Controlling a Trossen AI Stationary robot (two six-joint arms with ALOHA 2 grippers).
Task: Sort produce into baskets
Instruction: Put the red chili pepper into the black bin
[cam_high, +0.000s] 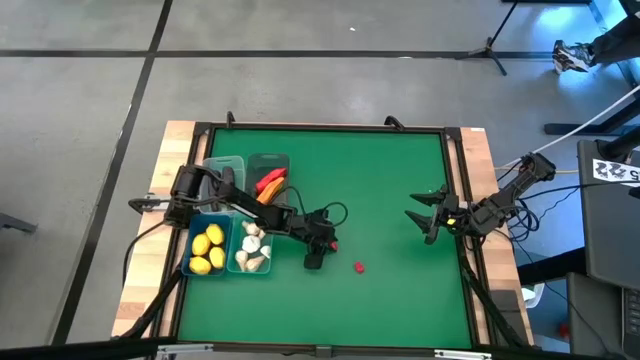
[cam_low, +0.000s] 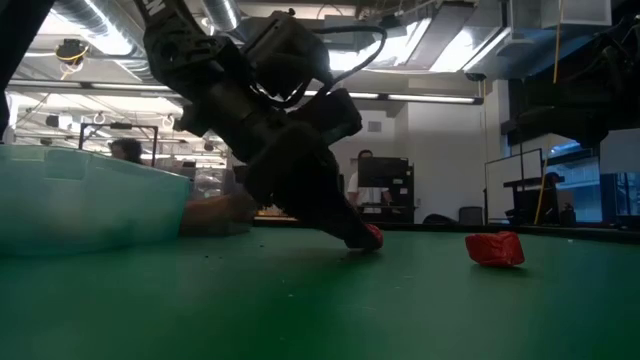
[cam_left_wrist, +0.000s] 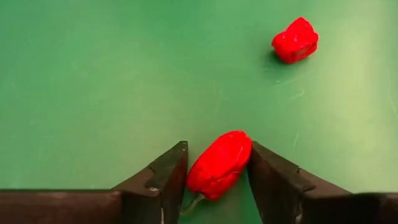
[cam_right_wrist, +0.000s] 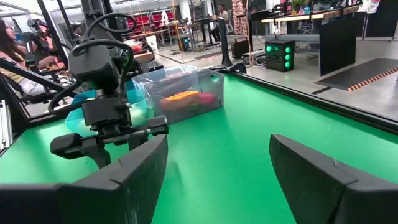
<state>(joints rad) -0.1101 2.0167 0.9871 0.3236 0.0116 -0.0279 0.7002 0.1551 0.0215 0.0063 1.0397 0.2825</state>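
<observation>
A small red pepper (cam_left_wrist: 219, 165) lies on the green table between the two fingers of my left gripper (cam_left_wrist: 217, 180), which slants down at it right of the baskets (cam_high: 325, 245). A second red pepper (cam_left_wrist: 296, 40) lies loose a little beyond it (cam_high: 358, 267). Four baskets stand at the table's left. One holds lemons (cam_high: 208, 248), one garlic (cam_high: 252, 248), one red and orange pieces (cam_high: 270, 183), and the far left one (cam_high: 226, 168) shows nothing inside. My right gripper (cam_high: 430, 215) waits open at the table's right, apart from everything. My left gripper has the red pepper's two long sides (cam_left_wrist: 244, 155) between its two fingers (cam_left_wrist: 169, 177), one finger against each side. The fingers slant down from the baskets' side toward the table's right and lie along the pepper. The pepper rests on the table (cam_low: 372, 236).
The loose second pepper (cam_low: 495, 248) lies just past the left gripper's fingertips. The basket walls (cam_low: 90, 205) stand close behind the left arm. Open green surface (cam_high: 390, 170) stretches across the table's middle and far right.
</observation>
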